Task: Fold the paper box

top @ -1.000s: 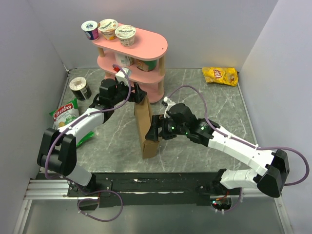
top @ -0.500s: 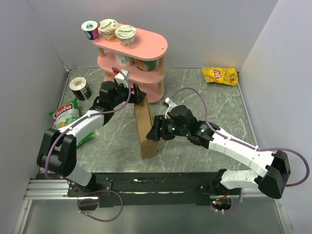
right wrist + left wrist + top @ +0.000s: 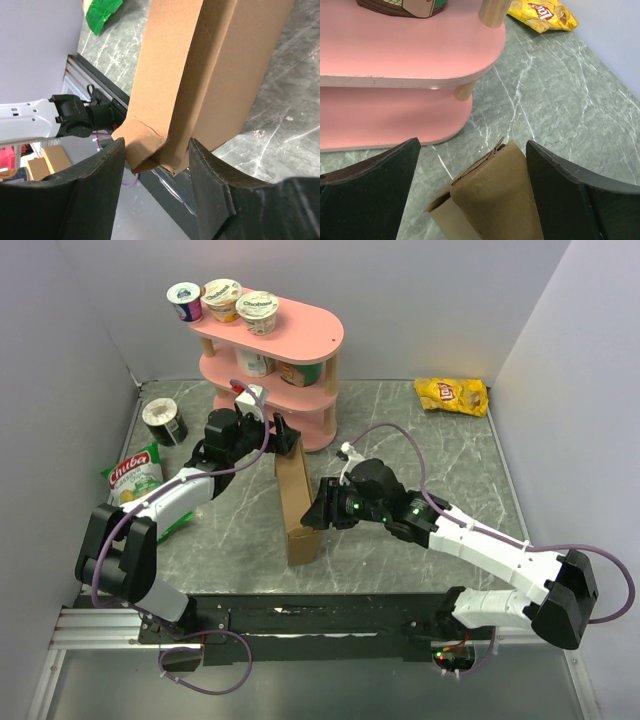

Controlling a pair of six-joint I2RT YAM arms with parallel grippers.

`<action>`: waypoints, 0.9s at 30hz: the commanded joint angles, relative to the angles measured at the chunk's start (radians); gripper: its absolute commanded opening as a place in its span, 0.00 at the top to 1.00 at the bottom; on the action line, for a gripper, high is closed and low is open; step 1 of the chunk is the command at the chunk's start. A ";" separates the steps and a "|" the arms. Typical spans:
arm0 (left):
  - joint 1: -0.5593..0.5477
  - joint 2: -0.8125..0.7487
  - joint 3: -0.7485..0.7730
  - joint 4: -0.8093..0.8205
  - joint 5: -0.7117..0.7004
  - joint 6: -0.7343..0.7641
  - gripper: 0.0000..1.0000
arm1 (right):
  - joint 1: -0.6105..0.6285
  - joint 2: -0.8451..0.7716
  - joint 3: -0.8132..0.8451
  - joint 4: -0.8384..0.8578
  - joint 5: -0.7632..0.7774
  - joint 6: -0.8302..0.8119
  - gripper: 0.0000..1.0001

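Note:
The paper box, plain brown cardboard folded into a long narrow shape, stands on edge in the middle of the table, running from the pink shelf toward the arm bases. My left gripper is open and straddles its far end; in the left wrist view the box end sits between the fingers, close against the right finger. My right gripper is shut on the near end. In the right wrist view both fingers press the box where a loose flap sticks out.
A pink three-tier shelf with yogurt cups stands just behind the box. A yellow chip bag lies at the back right. A green snack bag and a dark can sit at the left by the wall.
The right gripper's jaws have closed in onto the box's near end, and that end has shifted slightly left. The left gripper has stayed open at the far end.

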 commanded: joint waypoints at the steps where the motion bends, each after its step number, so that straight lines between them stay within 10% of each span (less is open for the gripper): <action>1: -0.001 0.022 -0.028 -0.088 -0.049 0.015 0.08 | 0.009 0.003 -0.058 -0.065 0.037 -0.008 0.71; 27: -0.001 0.100 0.025 -0.209 -0.175 -0.031 0.14 | 0.152 0.084 -0.136 -0.151 0.258 -0.040 1.00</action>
